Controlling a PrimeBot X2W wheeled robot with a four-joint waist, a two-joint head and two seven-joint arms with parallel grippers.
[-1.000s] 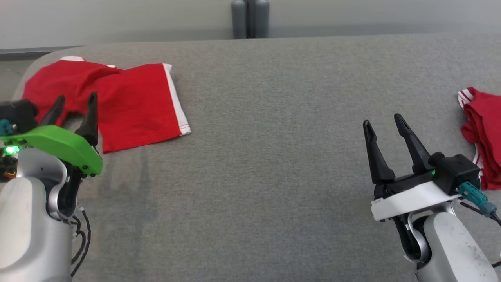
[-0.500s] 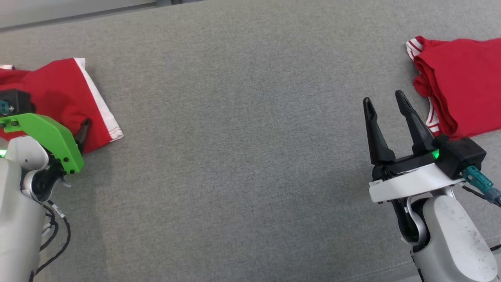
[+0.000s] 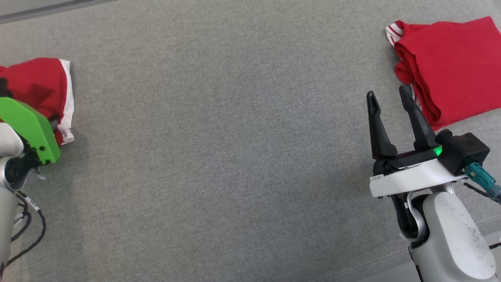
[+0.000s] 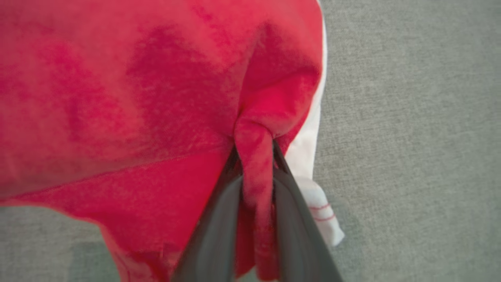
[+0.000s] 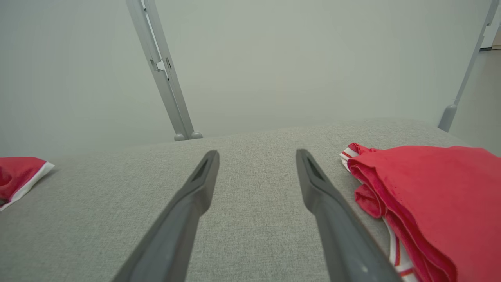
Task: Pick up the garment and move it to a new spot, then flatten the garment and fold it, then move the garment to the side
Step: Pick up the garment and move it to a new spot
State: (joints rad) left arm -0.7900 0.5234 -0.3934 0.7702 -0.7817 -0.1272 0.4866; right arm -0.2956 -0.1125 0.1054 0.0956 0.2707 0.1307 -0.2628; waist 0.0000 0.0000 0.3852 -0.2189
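Where the grey woven surface point(image 3: 235, 156) ends, the right wrist view gives a plain pale wall point(image 5: 274, 58) and slanted metal struts point(image 5: 164, 74) behind its far edge; the surface spreads wide between two red cloths. At the left edge of the head view lies the garment point(image 3: 39, 84), red with white trim, its near part hidden by the left arm's green mount point(image 3: 27, 129); a second red garment point(image 3: 450, 62), edges layered, lies at far right, just beside the right gripper point(image 3: 389, 100), whose fingers stand apart above the surface. The left wrist view supplies the grip itself: the left gripper point(image 4: 254, 149) is pinched onto a bunched ridge of the garment's red cloth; the white hem hangs at its right.
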